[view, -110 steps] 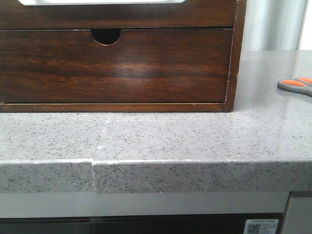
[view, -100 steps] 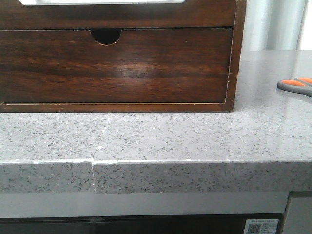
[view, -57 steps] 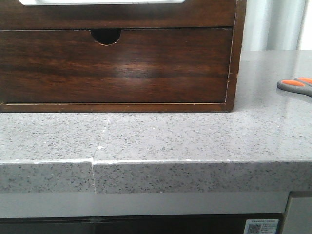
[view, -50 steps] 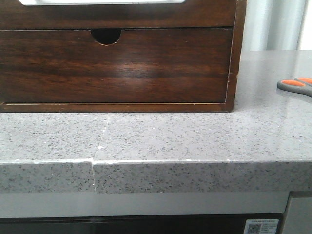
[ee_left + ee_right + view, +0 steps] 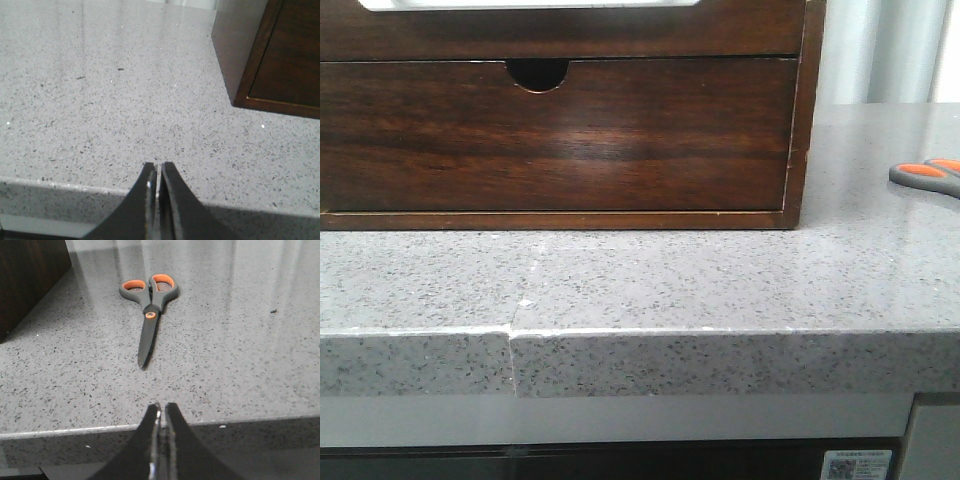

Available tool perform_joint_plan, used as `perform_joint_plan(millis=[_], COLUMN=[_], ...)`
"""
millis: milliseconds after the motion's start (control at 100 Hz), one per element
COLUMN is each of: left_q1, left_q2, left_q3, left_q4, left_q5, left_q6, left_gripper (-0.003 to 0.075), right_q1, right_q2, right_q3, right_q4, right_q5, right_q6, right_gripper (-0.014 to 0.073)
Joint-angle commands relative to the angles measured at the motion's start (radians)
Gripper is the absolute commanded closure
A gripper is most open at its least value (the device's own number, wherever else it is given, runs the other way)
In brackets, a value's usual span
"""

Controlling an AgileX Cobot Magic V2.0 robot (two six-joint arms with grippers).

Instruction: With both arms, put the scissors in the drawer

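The scissors [image 5: 149,310] are lying flat on the counter [image 5: 720,290], right of the drawer [image 5: 560,30] cabinet, blades pointing back toward the right gripper [image 5: 161,412]. Both it and the left gripper [image 5: 155,172] are hovering pinched closed, holding nothing.

A small white sticker [image 5: 857,466] with a square QR-style code and a line of tiny print sits below the countertop [image 5: 720,290], at about five o'clock in the front view; its print is too small to read.
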Motion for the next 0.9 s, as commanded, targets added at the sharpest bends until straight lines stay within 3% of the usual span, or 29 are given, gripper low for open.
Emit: perform_joint_plan(millis=[0, 260, 540, 800, 890], left_q1=[-0.005, -0.005, -0.005, -0.005, -0.005], left_q2=[-0.030, -0.030, -0.030, -0.030, -0.030], left_q3=[0.022, 0.022, 0.022, 0.022, 0.019], left_q4=[0.000, 0.000, 0.021, 0.020, 0.020], left_q5=[-0.110, -0.150, -0.160, -0.277, -0.291], left_q6=[-0.008, -0.008, -0.008, -0.008, -0.008], left_gripper=[0.0742, 0.0742, 0.0742, 0.0742, 0.0742], right_q1=[-0.008, -0.008, -0.008, -0.008, -0.008], right_q2=[-0.020, -0.020, -0.020, -0.020, -0.020], right_q3=[0.030, 0.030, 0.030, 0.028, 0.004], right_q4=[-0.004, -0.004, -0.023, 0.012, 0.039], right_q5=[-0.076, -0.233, -0.280, -0.368, -0.310], right_q6=[-0.004, -0.004, -0.004, -0.004, -0.004], right_gripper=[0.0635, 0.0635, 0.0635, 0.0634, 0.0634])
